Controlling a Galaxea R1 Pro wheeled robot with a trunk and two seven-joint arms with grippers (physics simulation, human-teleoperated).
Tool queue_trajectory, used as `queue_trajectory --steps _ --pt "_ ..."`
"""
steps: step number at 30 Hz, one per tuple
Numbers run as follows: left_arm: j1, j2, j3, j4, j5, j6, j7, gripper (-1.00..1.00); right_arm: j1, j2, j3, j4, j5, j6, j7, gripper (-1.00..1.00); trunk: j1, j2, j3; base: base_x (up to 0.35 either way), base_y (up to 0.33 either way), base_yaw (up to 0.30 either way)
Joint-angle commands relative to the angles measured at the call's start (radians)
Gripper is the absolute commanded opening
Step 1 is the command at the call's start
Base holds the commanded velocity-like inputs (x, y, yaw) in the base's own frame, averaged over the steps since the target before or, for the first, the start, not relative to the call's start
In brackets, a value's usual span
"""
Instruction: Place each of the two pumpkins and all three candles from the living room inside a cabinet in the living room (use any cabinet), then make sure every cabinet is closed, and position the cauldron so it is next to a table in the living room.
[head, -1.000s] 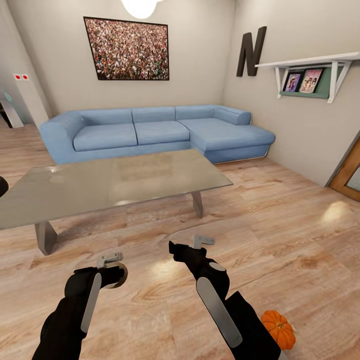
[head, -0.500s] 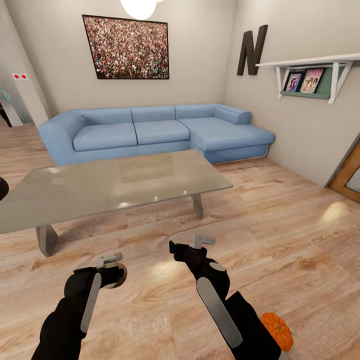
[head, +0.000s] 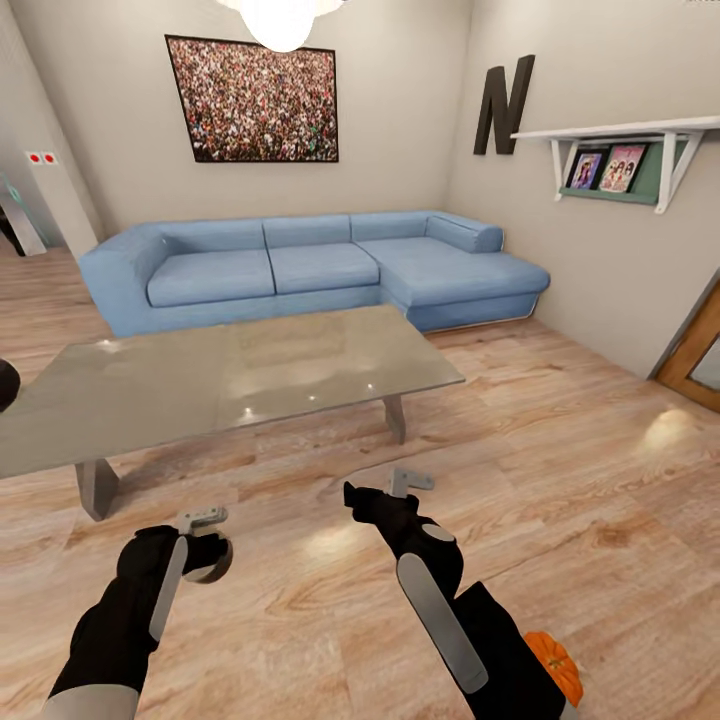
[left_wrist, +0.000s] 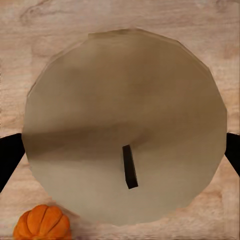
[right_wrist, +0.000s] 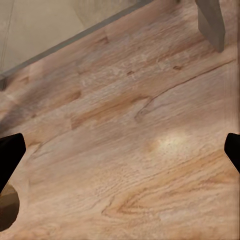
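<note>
- The left tool (head: 205, 545) is clamped on a short, thick, smooth beige-tan candle (left_wrist: 125, 125) whose round top carries a dark wick, held above the wood-grain plank floor (head: 560, 470).
- The right tool (head: 385, 492) hangs with its dark fingers spread wide and empty.
- A ribbed bright-orange pumpkin (head: 552, 668) sits on the floor beside the right arm.
- The long grey glass-topped low table stands ahead, before a blue sectional sofa (head: 300, 265).

One glass-topped low table, one blue sofa (head: 300, 265) behind the table, one pumpkin (head: 555, 668) on the floor near the table, one candle (left_wrist: 125, 130), two claws, left claw (head: 203, 535), right claw (head: 385, 490), two framed photos (head: 603, 168) on one wall shelf (head: 620, 135)
</note>
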Motion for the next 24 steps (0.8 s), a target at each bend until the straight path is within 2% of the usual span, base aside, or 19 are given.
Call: queue_trajectory --steps 1,2,4,7,11,24 --pt "-0.013 0.001 0.003 0.030 0.003 0.003 0.003 -1.00 -0.001 -0.002 -0.001 -0.002 -0.009 0.011 -0.011 1.00 -0.004 0.007 0.002 0.000 0.000 0.042" --pt "-0.024 0.003 0.004 0.052 0.002 0.003 0.002 -1.00 -0.001 -0.003 -0.006 -0.002 -0.009 0.026 -0.011 1.00 -0.008 0.014 0.005 0.000 0.000 0.052" --pt "-0.035 0.017 0.009 0.078 0.003 0.002 0.002 -1.00 -0.001 -0.004 -0.049 -0.002 -0.009 0.059 -0.013 1.00 -0.016 0.028 0.012 0.000 0.000 0.034" --pt "-0.044 0.024 0.011 0.102 0.004 0.001 0.002 -1.00 -0.001 -0.004 -0.096 -0.002 -0.009 0.114 -0.022 1.00 -0.027 0.049 0.021 0.000 0.000 0.010" --pt "-0.058 0.025 0.011 0.138 0.005 -0.004 0.001 -1.00 -0.001 -0.003 -0.149 -0.001 -0.011 0.164 -0.086 1.00 -0.042 0.077 0.034 0.000 0.000 0.001" --pt "-0.079 0.018 0.011 0.172 0.006 -0.007 0.000 -1.00 0.000 0.007 -0.154 0.042 -0.010 0.169 -0.104 1.00 -0.092 0.168 0.074 0.000 0.000 0.000"
